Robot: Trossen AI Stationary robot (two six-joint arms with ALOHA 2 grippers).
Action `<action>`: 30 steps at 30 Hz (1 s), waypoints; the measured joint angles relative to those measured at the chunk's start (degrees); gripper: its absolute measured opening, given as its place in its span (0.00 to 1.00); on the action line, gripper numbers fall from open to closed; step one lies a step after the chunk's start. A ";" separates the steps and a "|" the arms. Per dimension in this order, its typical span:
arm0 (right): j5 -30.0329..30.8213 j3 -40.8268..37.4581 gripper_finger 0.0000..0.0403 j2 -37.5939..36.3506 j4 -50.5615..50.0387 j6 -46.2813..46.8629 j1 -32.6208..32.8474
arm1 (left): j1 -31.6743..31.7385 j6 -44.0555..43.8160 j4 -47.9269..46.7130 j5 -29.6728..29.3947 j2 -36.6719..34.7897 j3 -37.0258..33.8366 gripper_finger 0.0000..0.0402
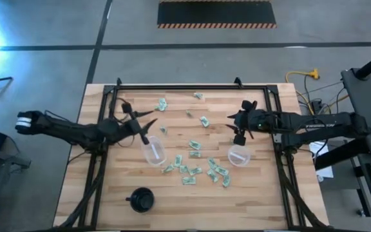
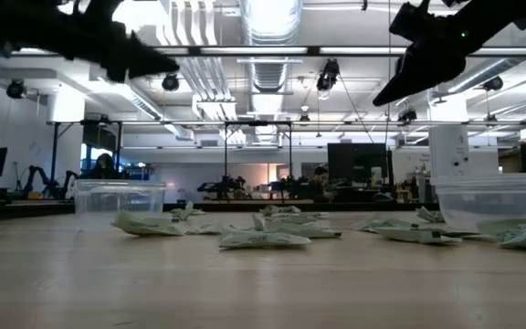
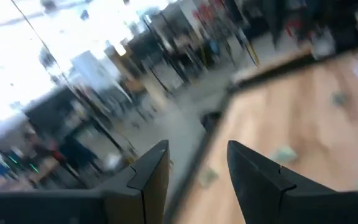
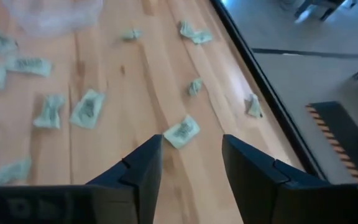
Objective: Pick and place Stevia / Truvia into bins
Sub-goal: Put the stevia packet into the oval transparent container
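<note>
Layout seen from above. Two bins stand on the surface [image 1: 108, 193]: the left bin [image 1: 154, 153] near the centre, the right bin [image 1: 238, 155] well apart to its right. Packets [image 1: 195, 169] lie scattered between and before the bins, with others [image 1: 162, 104] behind them toward the far edge. A round cup-like object [image 1: 141, 200] sits near the front edge, left of centre.

Sweetener packets [image 1: 194, 145] pale green and white; cups [image 1: 239, 155] clear; table [image 1: 263, 193] light wood; round cup-like object [image 1: 142, 200] black.
</note>
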 joint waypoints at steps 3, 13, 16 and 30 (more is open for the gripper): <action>0.37 -0.01 0.38 -0.02 0.38 0.74 0.01 | 0.15 -0.45 1.61 -0.15 1.62 1.46 0.36; -1.92 -1.67 0.37 0.69 -0.36 14.18 2.09 | 0.20 -6.54 6.41 -0.62 10.47 -1.25 0.36; -1.48 -1.66 0.37 1.28 4.72 8.17 2.12 | 0.20 -2.37 11.22 -0.58 13.49 -0.75 0.36; 10.29 -12.86 0.36 3.19 34.79 -11.77 0.14 | 4.03 6.87 39.05 1.55 29.75 2.05 0.36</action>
